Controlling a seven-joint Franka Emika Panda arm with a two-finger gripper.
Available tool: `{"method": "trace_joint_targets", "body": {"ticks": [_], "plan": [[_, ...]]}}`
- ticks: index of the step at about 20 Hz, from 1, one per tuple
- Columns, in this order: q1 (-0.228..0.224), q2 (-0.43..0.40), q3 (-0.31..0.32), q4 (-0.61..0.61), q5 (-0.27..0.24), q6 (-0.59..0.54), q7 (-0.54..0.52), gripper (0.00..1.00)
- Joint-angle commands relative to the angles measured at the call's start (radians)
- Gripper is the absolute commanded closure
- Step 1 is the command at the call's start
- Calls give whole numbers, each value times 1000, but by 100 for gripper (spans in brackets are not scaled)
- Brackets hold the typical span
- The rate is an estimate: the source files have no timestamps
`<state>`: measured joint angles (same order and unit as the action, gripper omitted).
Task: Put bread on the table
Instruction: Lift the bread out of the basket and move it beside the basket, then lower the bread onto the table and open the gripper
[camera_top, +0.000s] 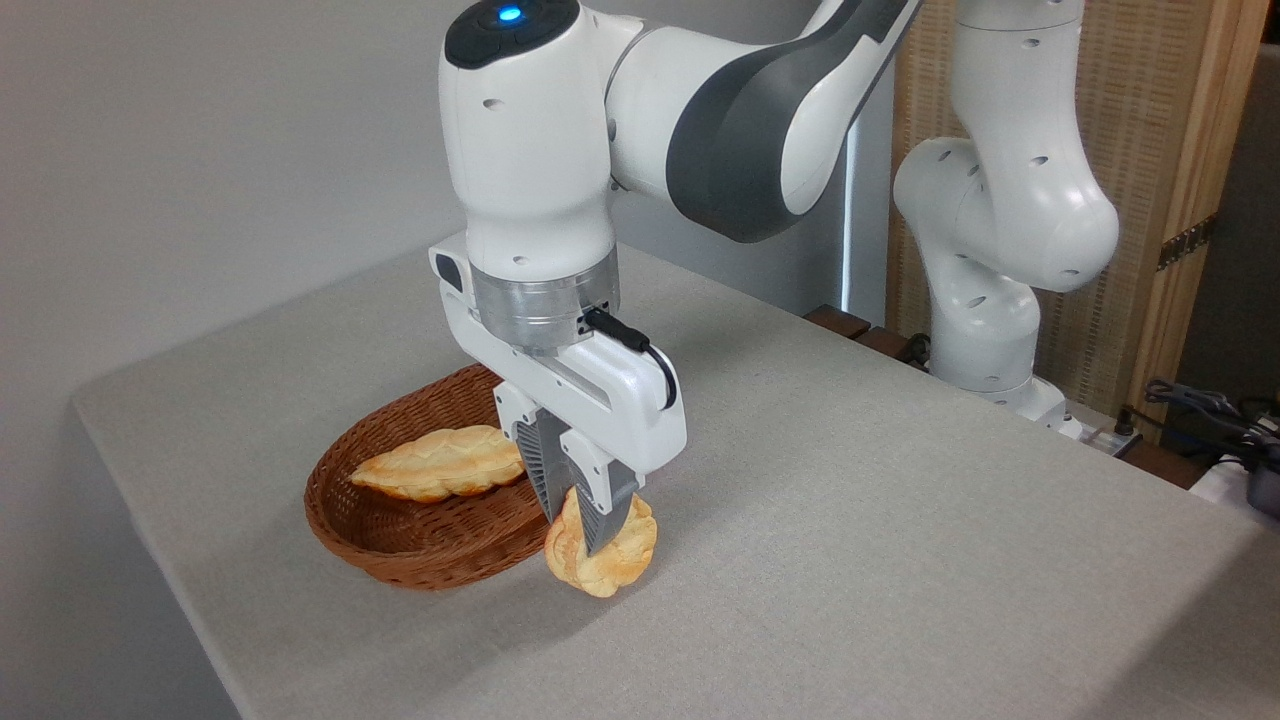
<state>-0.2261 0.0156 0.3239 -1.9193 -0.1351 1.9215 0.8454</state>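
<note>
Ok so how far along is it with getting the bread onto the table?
Done: the bread is out of the basket, where the braided loaf remains. In hand: the gripper grips it at the basket's edge. Left: set it on the table and release.

You're looking at a glossy white arm (560, 150) with dark grey joint panels, small round screw recesses and a blue light on its black top cap. A ribbed silver collar sits above the white gripper (585, 500), whose grey fingers (600, 515) are ridged; a black cable loops along its right side.
</note>
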Motion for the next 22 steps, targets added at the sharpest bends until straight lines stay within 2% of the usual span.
{"method": "trace_joint_targets", "body": {"ticks": [1,13,17,19,22], "plan": [[-4,-5,6,-3,9,-12,15,0],[-7,-20,3,10,5,-4,14,0],[-15,-25,-9,52,0,-1,12,0],[-18,-25,-20,75,-1,-1,11,0],[-18,-25,-78,114,0,-1,1,0]]}}
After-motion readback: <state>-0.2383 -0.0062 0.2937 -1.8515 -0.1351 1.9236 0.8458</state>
